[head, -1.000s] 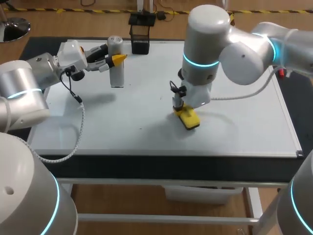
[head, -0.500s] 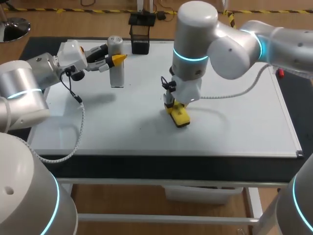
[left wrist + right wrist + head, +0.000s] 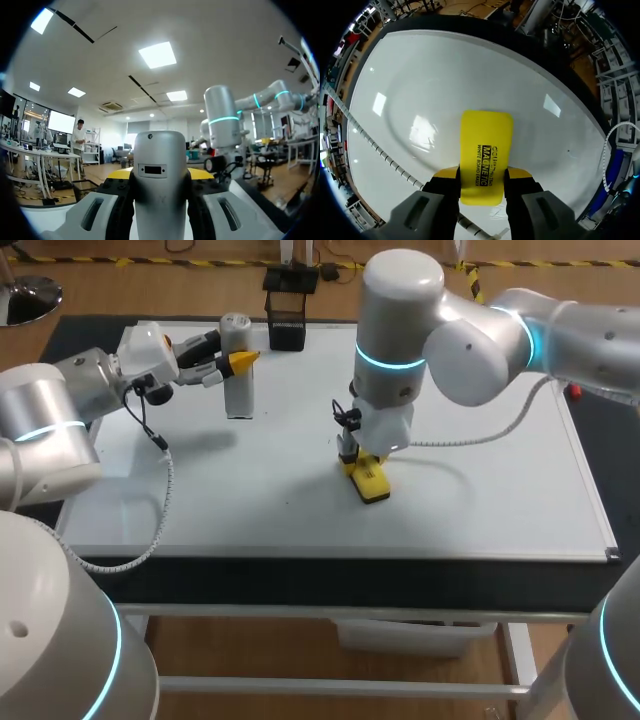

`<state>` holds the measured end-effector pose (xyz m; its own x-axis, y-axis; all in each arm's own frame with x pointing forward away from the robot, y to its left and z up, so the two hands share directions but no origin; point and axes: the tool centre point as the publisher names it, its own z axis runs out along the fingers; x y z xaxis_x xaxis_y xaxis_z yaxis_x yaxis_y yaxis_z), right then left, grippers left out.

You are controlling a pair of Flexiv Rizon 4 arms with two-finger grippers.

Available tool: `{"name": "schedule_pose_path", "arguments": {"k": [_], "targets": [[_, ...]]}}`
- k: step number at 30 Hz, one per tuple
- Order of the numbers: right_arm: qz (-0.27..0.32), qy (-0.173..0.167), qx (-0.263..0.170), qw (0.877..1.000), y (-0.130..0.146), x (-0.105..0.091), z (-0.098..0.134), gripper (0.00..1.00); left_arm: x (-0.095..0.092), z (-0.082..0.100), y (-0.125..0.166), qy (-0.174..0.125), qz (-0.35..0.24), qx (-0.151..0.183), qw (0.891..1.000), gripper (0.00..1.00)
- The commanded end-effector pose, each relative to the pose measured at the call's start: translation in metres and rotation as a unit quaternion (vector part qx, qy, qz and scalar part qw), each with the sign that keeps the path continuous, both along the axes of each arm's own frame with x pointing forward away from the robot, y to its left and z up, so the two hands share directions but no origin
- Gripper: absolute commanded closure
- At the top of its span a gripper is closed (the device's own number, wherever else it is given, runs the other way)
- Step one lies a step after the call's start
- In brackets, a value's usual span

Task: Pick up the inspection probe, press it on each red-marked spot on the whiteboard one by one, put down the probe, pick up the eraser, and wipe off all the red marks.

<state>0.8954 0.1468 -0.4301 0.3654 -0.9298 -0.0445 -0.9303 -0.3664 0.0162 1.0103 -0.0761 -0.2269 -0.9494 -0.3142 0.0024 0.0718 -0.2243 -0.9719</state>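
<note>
Head view: the board [image 3: 480,500] fills the middle of the frame. My left arm comes in from the left edge. The left gripper [image 3: 228,362], in the upper left, is clenched on the probe [image 3: 238,380], a pale cylinder that stands upright with its lower end above the board. Just right of it, at the top edge of the board, sits 1 black holder [image 3: 287,325]. My right arm enters from the right and reaches to the centre of the frame. The right gripper [image 3: 360,464] points down there and grasps the yellow eraser [image 3: 371,481], which lies against the board just below centre.

Left wrist view: the probe [image 3: 160,190] stands between the 2 fingers [image 3: 119,174], both pressed to its sides. The right arm [image 3: 223,131] rises ahead of it, off to one side.

Right wrist view: the eraser [image 3: 486,150] is pinched between both yellow fingertips [image 3: 518,173] and reaches out ahead of the right gripper [image 3: 482,176], with the board [image 3: 420,80] all around it. 1 ribbed cable [image 3: 380,150] crosses the board beside the gripper. I cannot make out any red marks on the board here.
</note>
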Motion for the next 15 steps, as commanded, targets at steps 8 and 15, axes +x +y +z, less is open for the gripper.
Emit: {"name": "schedule_pose_path", "arguments": {"k": [8, 15], "targets": [[-0.012, -0.008, -0.005, 1.000, -0.025, 0.003, -0.002, 1.00, 0.000, 0.001, 0.000, 0.000, 0.000, 0.000, 1.000, 1.00], [-0.024, -0.009, -0.013, 1.000, -0.042, 0.006, -0.005, 1.00, 0.000, 0.001, 0.000, 0.000, 0.000, 0.000, 1.000, 1.00]]}}
